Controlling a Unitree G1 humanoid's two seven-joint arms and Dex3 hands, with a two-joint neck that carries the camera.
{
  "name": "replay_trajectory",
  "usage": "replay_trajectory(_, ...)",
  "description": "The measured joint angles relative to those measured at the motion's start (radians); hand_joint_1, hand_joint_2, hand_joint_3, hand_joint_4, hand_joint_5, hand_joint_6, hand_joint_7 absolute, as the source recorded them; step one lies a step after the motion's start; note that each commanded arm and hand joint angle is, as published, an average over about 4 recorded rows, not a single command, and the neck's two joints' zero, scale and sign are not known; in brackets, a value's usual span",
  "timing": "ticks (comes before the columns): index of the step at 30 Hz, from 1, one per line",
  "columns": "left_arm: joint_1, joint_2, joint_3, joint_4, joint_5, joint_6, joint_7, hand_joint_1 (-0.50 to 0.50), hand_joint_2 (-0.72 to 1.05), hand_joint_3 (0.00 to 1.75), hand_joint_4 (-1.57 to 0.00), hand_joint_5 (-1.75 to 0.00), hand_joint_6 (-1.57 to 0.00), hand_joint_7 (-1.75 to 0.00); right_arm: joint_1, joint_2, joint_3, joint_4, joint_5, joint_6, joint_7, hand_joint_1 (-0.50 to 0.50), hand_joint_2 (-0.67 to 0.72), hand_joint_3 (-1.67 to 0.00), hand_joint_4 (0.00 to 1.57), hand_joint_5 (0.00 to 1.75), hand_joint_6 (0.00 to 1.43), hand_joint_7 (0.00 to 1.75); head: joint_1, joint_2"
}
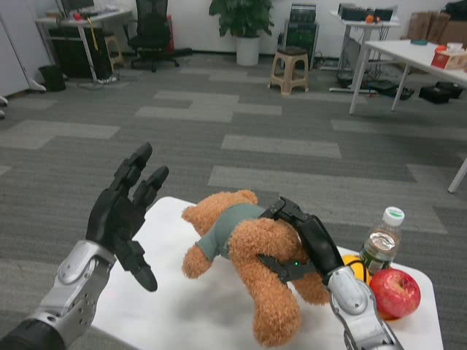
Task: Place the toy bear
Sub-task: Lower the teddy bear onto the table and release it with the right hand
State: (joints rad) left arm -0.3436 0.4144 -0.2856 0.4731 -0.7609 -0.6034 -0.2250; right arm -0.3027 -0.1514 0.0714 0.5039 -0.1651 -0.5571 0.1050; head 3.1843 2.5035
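While right hand point(306, 237) fingers point(281, 210) apparently clasp it, bear point(248, 251) is held just above table.

Apple point(395, 292) beside bottle point(381, 243), table's point(190, 310) rt end.

Fuzzy brown plush toy bear point(255, 255) in a matt grey-green cloth shirt; glossy red apple point(395, 292); clear plastic bottle point(381, 249); smooth white bench point(197, 306).

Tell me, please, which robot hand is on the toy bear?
The right robot hand grips the toy bear across its back; the left robot hand is raised beside it, fingers spread, holding nothing.
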Motion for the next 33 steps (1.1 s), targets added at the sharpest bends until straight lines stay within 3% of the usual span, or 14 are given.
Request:
replay_trajectory(6,0.0,-0.001,-0.001,0.0,0.0,0.0,0.0,-0.48,-0.64,0.09,0.0,-0.41,0.0,-0.14,-0.023,-0.01,-0.034,0.107,-0.091,-0.043,-0.007,-0.33,-0.6,-1.03,0.02,1.45,1.04,1.54,-0.002,0.001)
replay_trajectory(9,-0.001,-0.002,-0.002,0.001,-0.001,0.0,0.0,-0.48,-0.64,0.09,0.0,-0.38,0.0,-0.14,-0.029,-0.017,-0.061,0.226,-0.155,-0.055,-0.008,-0.33,-0.62,-1.03,0.0,1.38,0.73,1.57,-0.003,0.001)
replay_trajectory(10,-0.001,-0.002,-0.002,0.002,-0.002,0.0,0.0,-0.48,-0.64,0.09,0.0,-0.38,0.0,-0.14,-0.029,-0.017,-0.064,0.246,-0.157,-0.056,-0.008,-0.34,-0.62,-1.03,0.0,1.33,0.58,1.5,-0.003,0.001)
replay_trajectory(13,-0.001,-0.002,-0.003,0.002,-0.002,0.0,0.0,-0.48,-0.64,0.09,0.0,-0.36,0.0,-0.14,-0.031,-0.015,-0.071,0.294,-0.153,-0.061,-0.008,-0.35,-0.6,-1.03,0.0,1.21,0.33,1.26,-0.004,0.0)
replay_trajectory(18,-0.001,-0.002,-0.003,0.002,-0.002,0.0,0.0,-0.48,-0.64,0.09,0.0,-0.41,0.0,-0.14,-0.033,-0.012,-0.074,0.369,-0.119,-0.067,0.005,-0.35,-0.62,-1.03,0.0,1.19,0.19,1.01,-0.006,-0.004)
replay_trajectory(24,-0.001,-0.002,-0.003,0.002,-0.003,0.0,0.0,-0.48,-0.64,0.09,0.0,-0.36,0.0,-0.14,-0.003,-0.008,-0.069,0.351,-0.075,-0.067,0.028,-0.4,-0.54,-1.03,0.0,0.92,0.01,0.49,-0.006,-0.004)
replay_trajectory(28,-0.001,-0.002,-0.003,0.002,-0.004,0.0,0.0,-0.48,-0.64,0.09,0.0,-0.36,0.0,-0.14,0.015,-0.007,-0.066,0.319,-0.056,-0.066,0.035,-0.41,-0.54,-0.95,0.0,0.68,0.0,0.23,-0.006,-0.004)
replay_trajectory(33,-0.001,-0.002,-0.003,0.002,-0.004,0.0,0.0,-0.48,-0.64,0.09,0.0,-0.36,0.0,-0.14,0.027,-0.008,-0.056,0.282,-0.022,-0.062,0.05,-0.38,-0.54,-0.91,0.0,0.53,0.0,0.1,-0.004,-0.004)
